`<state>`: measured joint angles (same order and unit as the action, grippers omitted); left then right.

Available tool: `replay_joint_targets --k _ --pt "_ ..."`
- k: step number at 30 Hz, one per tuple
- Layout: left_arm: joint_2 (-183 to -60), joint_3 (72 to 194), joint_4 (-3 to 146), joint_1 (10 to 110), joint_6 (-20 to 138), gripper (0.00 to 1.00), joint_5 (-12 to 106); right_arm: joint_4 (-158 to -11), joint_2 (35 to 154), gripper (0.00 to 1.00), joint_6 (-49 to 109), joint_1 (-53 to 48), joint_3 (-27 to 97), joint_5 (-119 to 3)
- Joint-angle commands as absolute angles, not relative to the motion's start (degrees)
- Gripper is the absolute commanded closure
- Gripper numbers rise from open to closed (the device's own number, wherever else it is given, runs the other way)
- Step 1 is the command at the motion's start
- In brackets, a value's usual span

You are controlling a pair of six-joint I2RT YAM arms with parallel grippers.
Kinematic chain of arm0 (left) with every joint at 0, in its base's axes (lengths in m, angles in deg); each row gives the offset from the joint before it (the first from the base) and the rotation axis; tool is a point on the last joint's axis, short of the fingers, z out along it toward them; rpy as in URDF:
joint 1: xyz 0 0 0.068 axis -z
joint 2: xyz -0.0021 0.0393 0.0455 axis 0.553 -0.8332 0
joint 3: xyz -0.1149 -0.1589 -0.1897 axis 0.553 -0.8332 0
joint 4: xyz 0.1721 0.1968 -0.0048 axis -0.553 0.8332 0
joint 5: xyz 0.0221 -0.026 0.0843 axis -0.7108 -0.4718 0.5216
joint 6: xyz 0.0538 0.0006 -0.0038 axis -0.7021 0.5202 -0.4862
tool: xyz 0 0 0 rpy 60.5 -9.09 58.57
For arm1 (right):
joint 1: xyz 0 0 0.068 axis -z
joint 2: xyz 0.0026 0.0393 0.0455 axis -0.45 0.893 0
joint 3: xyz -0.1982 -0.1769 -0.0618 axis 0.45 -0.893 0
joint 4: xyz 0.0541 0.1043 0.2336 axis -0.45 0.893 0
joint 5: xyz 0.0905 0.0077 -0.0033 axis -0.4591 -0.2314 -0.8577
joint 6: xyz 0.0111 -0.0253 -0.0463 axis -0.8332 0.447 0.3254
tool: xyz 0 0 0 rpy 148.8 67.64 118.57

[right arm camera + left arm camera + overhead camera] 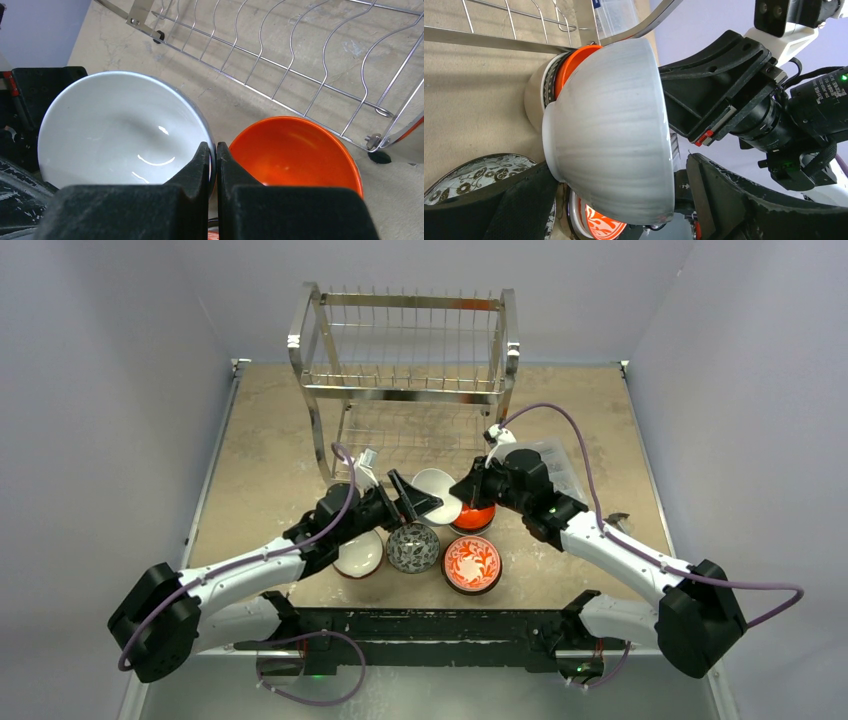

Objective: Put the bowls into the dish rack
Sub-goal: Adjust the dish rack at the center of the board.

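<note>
A plain white bowl hangs tipped on its side above the table in front of the dish rack. My right gripper is shut on the rim of the white bowl. My left gripper is open, with its fingers on either side of the white bowl; the finger by the rim stands clear of it. A glossy orange bowl sits just beside the white one. Nearer the arms lie a grey-black patterned bowl, a red-and-white floral bowl and a tan-rimmed bowl.
A clear plastic box lies behind the right arm, right of the rack's legs. The rack's lower wire shelf runs just beyond the orange bowl. Both arms meet closely over the cluster of bowls.
</note>
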<state>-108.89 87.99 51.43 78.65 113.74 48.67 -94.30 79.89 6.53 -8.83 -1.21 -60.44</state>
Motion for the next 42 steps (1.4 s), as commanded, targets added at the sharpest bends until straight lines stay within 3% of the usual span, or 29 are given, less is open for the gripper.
replay_joint_targets --k 1,6,11,14,19,21,26,29,34,39,42 --pt "-108.5 86.6 43.9 78.9 114.6 0.08 48.0 -98.0 78.3 1.00 6.3 -8.7 2.0 -61.0" --pt "-110.7 86.8 42.2 78.9 115.1 0.17 46.6 -98.1 78.3 1.00 6.3 -8.7 2.0 -61.2" --pt "-110.8 86.6 41.6 78.9 115.3 0.39 46.8 -97.7 78.0 1.00 6.5 -8.7 1.9 -61.1" --pt "-110.8 86.5 41.6 78.9 115.3 0.47 47.2 -97.7 77.6 1.00 6.5 -8.7 2.0 -61.1" --pt "-110.8 86.4 41.0 78.9 115.0 0.52 46.7 -96.7 77.6 0.85 5.9 -8.7 2.2 -63.1" --pt "-110.8 86.4 40.5 78.9 114.8 0.51 46.7 -97.2 77.6 0.87 5.6 -8.7 2.0 -63.5" --pt "-111.9 87.0 39.2 78.9 114.6 0.29 46.0 -98.0 78.0 0.94 5.3 -8.6 1.8 -64.9" --pt "-112.8 87.7 39.2 78.9 114.4 0.21 45.5 -98.1 78.2 0.95 5.2 -8.7 1.9 -65.1" --pt "-113.7 88.3 38.9 78.9 114.1 0.17 45.5 -97.9 78.7 1.00 5.4 -8.7 2.3 -65.1" --pt "-113.5 88.1 38.8 78.9 114.5 0.23 45.2 -97.4 78.8 1.00 5.4 -8.7 2.2 -64.1" --pt "-113.0 88.2 41.0 78.9 114.3 0.18 45.5 -97.1 78.8 1.00 5.5 -8.7 2.3 -63.3"
